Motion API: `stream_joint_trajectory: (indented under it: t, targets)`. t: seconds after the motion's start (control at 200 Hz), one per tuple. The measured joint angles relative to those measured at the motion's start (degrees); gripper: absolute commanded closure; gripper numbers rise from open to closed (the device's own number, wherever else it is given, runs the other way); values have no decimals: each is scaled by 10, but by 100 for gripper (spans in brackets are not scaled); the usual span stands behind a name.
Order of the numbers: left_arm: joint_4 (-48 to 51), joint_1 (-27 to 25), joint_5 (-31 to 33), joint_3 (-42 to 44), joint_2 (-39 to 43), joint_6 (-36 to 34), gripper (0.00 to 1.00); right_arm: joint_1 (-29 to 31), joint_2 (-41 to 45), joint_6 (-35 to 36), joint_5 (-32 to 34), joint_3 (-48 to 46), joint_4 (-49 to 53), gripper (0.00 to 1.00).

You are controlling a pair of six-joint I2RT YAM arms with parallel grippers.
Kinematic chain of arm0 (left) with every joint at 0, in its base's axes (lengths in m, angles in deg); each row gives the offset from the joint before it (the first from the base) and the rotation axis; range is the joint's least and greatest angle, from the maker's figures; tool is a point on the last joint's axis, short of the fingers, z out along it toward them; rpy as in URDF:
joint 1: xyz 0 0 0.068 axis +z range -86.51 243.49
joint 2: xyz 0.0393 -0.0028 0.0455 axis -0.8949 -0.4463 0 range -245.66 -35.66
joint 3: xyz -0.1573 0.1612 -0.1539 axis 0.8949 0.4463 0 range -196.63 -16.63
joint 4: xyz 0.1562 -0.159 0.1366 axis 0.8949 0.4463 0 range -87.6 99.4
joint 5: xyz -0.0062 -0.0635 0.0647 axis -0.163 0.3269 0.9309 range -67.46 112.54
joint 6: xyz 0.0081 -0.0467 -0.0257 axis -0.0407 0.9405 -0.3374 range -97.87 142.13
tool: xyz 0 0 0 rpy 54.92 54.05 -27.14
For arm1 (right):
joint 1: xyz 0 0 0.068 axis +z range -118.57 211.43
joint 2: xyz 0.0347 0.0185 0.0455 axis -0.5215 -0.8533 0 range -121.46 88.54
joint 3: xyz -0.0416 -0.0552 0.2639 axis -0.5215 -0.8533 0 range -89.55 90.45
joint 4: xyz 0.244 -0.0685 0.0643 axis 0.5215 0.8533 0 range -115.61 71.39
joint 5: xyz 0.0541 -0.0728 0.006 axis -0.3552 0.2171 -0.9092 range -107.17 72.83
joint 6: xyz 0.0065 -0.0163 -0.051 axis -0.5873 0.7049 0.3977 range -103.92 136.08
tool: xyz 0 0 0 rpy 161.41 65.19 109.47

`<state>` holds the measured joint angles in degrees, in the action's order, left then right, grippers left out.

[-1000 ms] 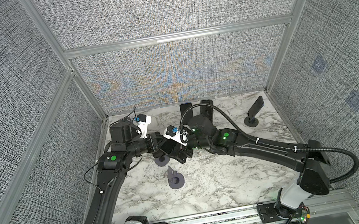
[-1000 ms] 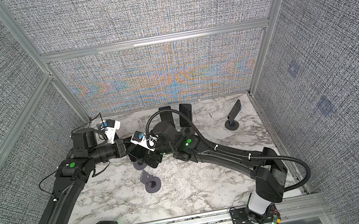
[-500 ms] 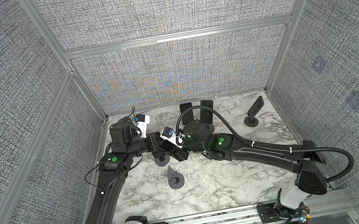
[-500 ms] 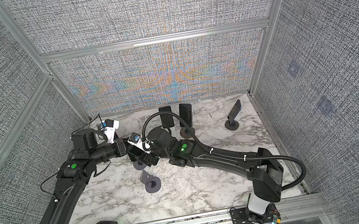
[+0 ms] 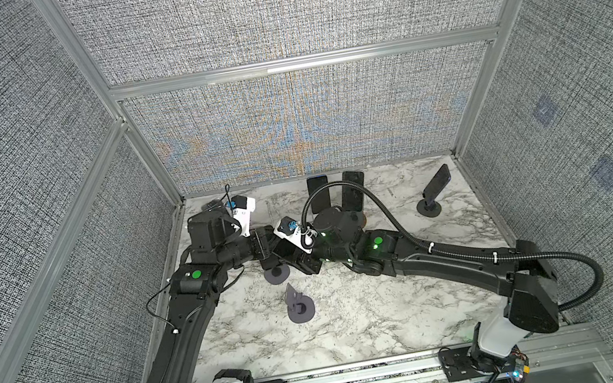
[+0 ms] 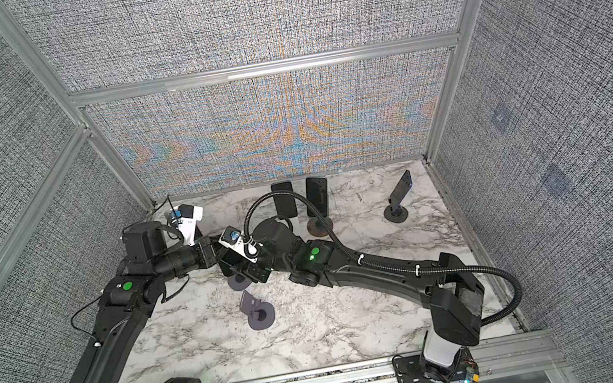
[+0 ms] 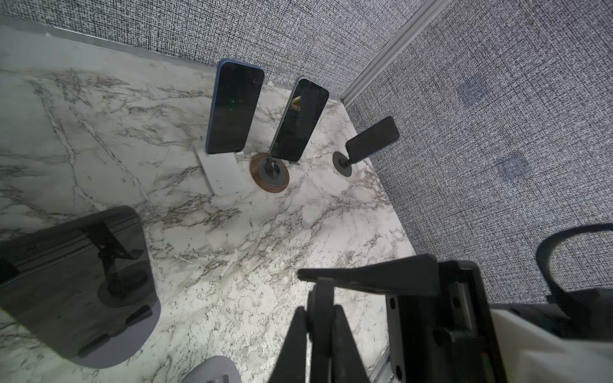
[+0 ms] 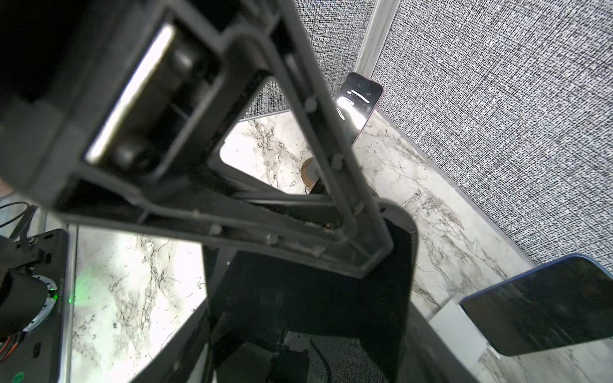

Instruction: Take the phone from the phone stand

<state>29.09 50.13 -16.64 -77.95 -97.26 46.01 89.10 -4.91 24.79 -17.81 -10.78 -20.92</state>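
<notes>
Phone (image 8: 315, 298): rigid, glossy, likely slippery and fragile; best taken by long edges. Left gripper (image 7: 319, 308) clenched. Right gripper (image 5: 278, 258) at its edge, centre-left in a top view; grip unclear.

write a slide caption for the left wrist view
Shut left gripper up close; beyond it, three phones on stands on the marble table.
</notes>
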Motion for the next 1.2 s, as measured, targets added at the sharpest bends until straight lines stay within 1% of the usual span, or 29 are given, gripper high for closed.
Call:
stream_joint_trajectory:
  t: [0.08,0.115,0.315,0.435,0.52,0.66,0.795,0.87,0.955,1.1,1.201]
  targets:
    - [-9,0,-4,3,2,4,43,-4,0,-11,0,0,3,50]
    - [-12,0,-4,4,3,6,37,-7,0,-15,4,0,7,51]
    - [-24,0,12,11,22,0,23,-33,11,-67,31,-15,21,58]
    - [-23,0,44,14,44,-16,20,-62,48,-107,64,-49,48,64]
    - [-21,0,72,17,55,-29,20,-94,83,-145,93,-79,83,66]
    - [-13,0,126,27,60,-40,19,-173,129,-212,148,-126,175,72]
    - [-12,0,192,37,60,-45,17,-256,131,-254,178,-150,266,77]
    - [-12,0,226,47,64,-45,15,-304,116,-262,181,-156,297,80]
    - [-13,0,254,65,75,-44,14,-351,80,-264,182,-151,318,81]
    - [-8,0,293,91,98,-39,12,-389,-9,-251,164,-102,340,81]
    - [5,-1,309,96,106,-39,9,-408,-66,-240,151,-75,338,81]
